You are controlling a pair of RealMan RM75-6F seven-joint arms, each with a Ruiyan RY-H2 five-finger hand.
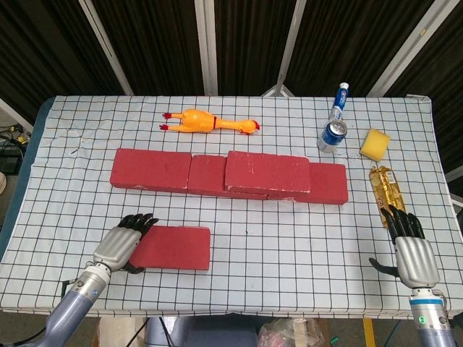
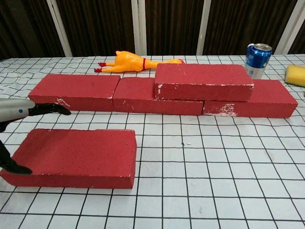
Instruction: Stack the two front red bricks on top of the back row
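One red brick [image 1: 173, 248] [image 2: 76, 155] lies flat at the front left. The back row [image 1: 150, 168] [image 2: 76, 90] of red bricks runs across the middle, and another red brick [image 1: 268, 172] [image 2: 202, 81] lies stacked on its right half. My left hand [image 1: 123, 242] [image 2: 21, 109] spans the front brick's left end, fingers [image 2: 50, 109] spread above its far edge and thumb by the near corner; no firm grip shows. At the table's right front my right hand [image 1: 412, 253] lies open and holds nothing; the chest view does not show it.
A yellow rubber chicken [image 1: 210, 123] [image 2: 136, 62] lies behind the row. At the back right stand a blue can [image 1: 333, 136] [image 2: 257, 59] and a bottle [image 1: 340, 101], with a yellow sponge [image 1: 375, 142] [image 2: 295, 75] beside them. A golden packet [image 1: 383, 188] lies ahead of my right hand.
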